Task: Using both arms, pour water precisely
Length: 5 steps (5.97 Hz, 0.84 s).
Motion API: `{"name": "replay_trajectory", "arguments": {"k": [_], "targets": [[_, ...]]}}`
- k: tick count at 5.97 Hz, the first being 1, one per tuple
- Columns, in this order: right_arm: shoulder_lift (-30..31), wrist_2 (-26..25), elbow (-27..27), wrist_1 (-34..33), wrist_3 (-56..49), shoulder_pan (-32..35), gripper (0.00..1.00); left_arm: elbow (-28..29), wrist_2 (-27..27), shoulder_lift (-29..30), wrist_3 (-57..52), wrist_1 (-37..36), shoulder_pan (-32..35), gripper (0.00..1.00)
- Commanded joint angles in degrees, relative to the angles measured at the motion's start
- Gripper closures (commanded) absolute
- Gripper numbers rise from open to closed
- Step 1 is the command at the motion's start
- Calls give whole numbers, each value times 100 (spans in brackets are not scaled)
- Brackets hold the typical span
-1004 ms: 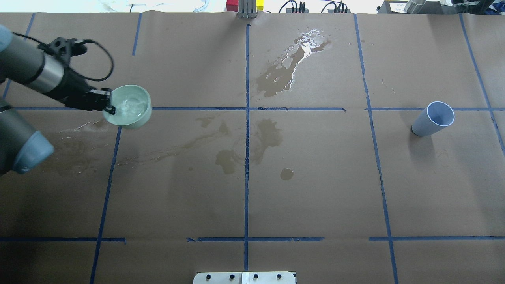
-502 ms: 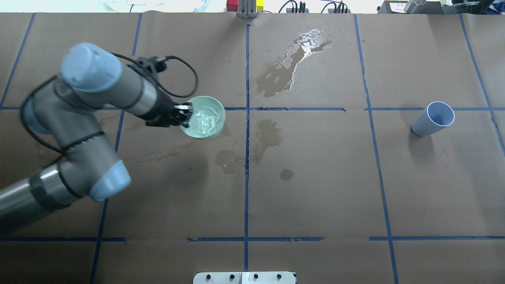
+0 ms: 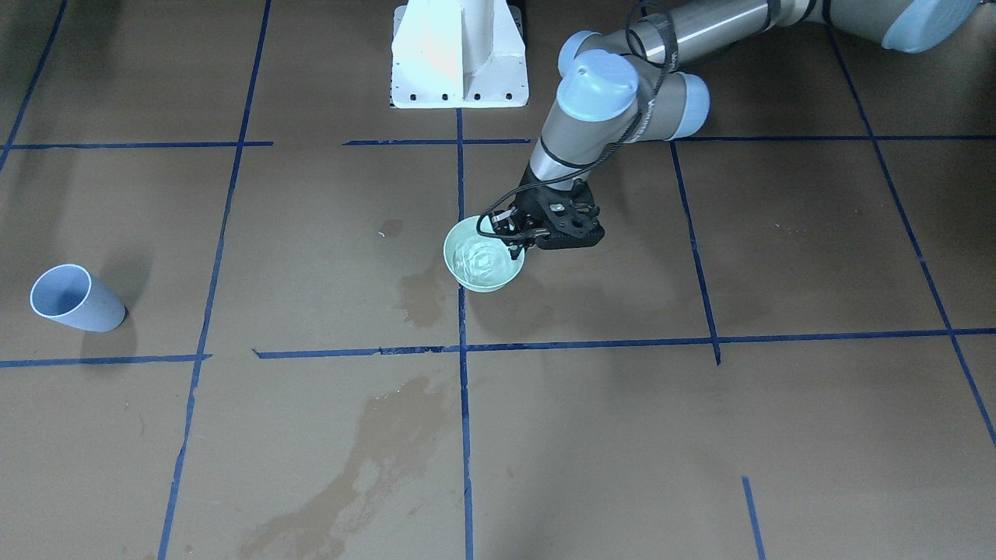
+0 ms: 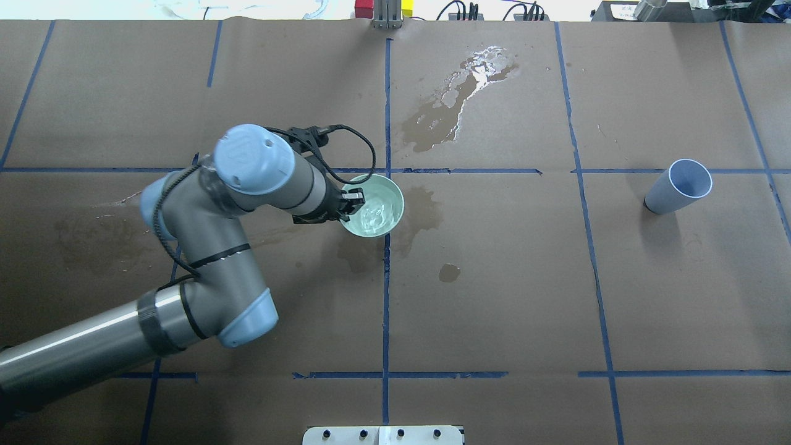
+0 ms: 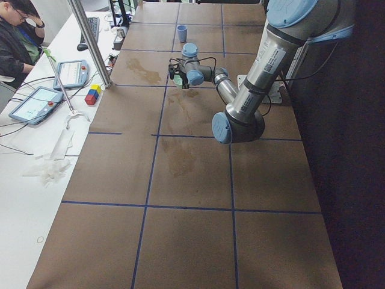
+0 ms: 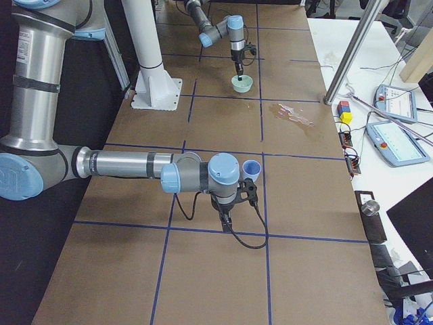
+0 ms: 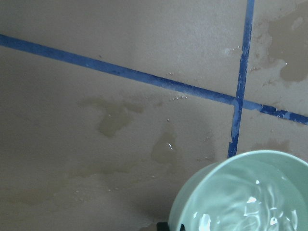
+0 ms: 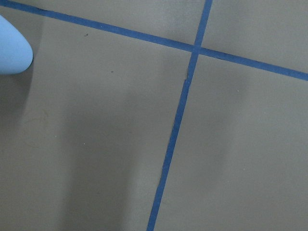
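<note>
My left arm [image 4: 259, 167] holds a mint-green bowl [image 4: 382, 196] by its rim near the table's centre line. The left gripper [image 4: 353, 201] is shut on that rim, as also seen from the front [image 3: 517, 242]. Water [image 4: 372, 216] ripples and glints inside the bowl [image 7: 202, 192]. A pale blue cup [image 4: 678, 186] stands alone at the far right, its mouth open upward. My right arm [image 6: 122, 164] shows only in the exterior right view, its gripper [image 6: 231, 203] close to the cup [image 6: 252, 167]; I cannot tell whether it is open or shut. The right wrist view catches the cup's edge [image 8: 12, 48].
A shiny wet puddle [image 4: 460, 102] lies at the back centre and darker stains [image 4: 420, 213] spread around the middle. Blue tape lines [image 4: 387, 278] grid the brown paper. The white pedestal base [image 3: 459, 54] is at the robot's side. A person [image 5: 15, 36] sits beyond the far edge.
My left arm has carried the bowl from the table's left side rightward to the centre line, and the water is sloshing. The blue cup has not moved.
</note>
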State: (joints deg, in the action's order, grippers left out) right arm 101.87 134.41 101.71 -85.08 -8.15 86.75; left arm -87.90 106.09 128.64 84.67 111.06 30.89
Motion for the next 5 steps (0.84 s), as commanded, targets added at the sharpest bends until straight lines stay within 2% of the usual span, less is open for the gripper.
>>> {"name": "replay_trajectory", "arguments": {"k": [1, 2, 3, 4, 5], "targets": [[0, 6, -1, 0, -3, 0, 0, 430, -237, 232, 41, 21, -197, 100], [0, 6, -2, 0, -3, 0, 0, 457, -238, 241, 41, 30, -215, 100], [0, 6, -2, 0, -3, 0, 0, 458, -238, 258, 32, 30, -215, 94], [0, 6, -2, 0, -3, 0, 0, 458, -238, 250, 15, 30, -215, 75], [0, 6, -2, 0, -3, 0, 0, 449, -238, 250, -3, 30, -215, 43]]}}
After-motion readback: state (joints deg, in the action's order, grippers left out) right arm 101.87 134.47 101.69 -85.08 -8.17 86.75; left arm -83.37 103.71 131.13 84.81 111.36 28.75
